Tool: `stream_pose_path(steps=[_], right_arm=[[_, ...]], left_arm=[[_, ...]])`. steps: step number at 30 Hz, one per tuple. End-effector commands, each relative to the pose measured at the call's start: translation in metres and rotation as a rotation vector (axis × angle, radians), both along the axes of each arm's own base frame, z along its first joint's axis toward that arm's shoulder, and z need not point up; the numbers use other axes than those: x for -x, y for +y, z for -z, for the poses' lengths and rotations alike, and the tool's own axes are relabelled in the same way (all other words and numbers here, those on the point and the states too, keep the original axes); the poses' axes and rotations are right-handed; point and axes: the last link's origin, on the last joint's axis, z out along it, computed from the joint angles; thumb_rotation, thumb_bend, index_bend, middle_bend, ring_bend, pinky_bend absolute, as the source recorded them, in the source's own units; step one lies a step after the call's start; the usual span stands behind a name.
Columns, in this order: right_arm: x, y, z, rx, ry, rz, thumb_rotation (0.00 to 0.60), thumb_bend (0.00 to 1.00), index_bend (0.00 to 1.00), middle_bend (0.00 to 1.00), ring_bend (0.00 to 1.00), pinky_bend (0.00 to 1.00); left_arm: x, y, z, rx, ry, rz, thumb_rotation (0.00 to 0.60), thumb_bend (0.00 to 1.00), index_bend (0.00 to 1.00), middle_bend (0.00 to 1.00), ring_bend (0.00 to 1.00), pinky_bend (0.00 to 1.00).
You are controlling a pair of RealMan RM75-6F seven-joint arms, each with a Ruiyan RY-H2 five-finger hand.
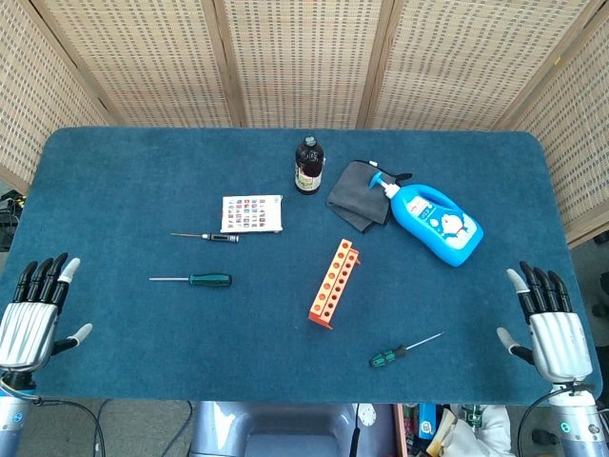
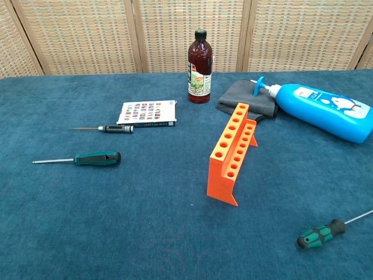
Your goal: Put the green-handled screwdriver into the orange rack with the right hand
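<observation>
Behind the orange rack [image 1: 333, 284]: one dark bottle [image 1: 307, 167], one grey cloth [image 1: 354, 195], one blue bottle [image 1: 436, 222] lying on its side. Left of the rack: one picture card [image 1: 252, 212], one thin black screwdriver [image 1: 211, 236], one other green screwdriver [image 1: 195, 279]. Three screwdrivers in all (two with green handles). In front and right of the rack, flat on the table [image 1: 114, 190]: the green-handled screwdriver [image 1: 406, 349], slanted, handle near the front edge, tip pointing away to the right. Far right of the rack: right hand [image 1: 552, 333], fingers spread, holding nothing. Far left: left hand [image 1: 29, 319], just the same.
</observation>
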Motion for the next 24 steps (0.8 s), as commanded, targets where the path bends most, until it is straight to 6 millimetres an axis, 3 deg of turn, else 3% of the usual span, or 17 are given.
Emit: stream_pose_path(steps=[1,4,8,11,24], right_arm=[[-0.001,0.001,0.0,0.001,-0.006,-0.008,0.6,0.2,0.0,0.0,0.0,0.0],[-0.005,0.002,0.0,-0.004,-0.024,-0.028,0.6,0.21,0.03,0.0,0.0,0.0],[-0.015,0.006,0.005,-0.029,-0.073,-0.081,0.6,0.21,0.2,0.0,0.0,0.0],[-0.023,0.01,0.014,-0.07,-0.089,-0.12,0.6,0.21,0.26,0.0,0.0,0.0],[-0.069,0.023,0.077,-0.27,-0.112,-0.236,0.6,0.22,0.34,0.0,0.0,0.0]], left_arm=[[0.0,0.0,0.001,0.001,0.002,0.0,0.6,0.0,0.0,0.0,0.0,0.0],[0.0,0.0,0.0,0.001,0.0,0.0,0.6,0.0,0.0,0.0,0.0,0.0],[0.0,0.0,-0.001,-0.002,-0.005,-0.002,0.6,0.0,0.0,0.0,0.0,0.0],[0.0,0.0,-0.001,-0.002,-0.006,-0.002,0.6,0.0,0.0,0.0,0.0,0.0],[0.0,0.0,-0.004,-0.008,-0.018,-0.001,0.6,0.0,0.0,0.0,0.0,0.0]])
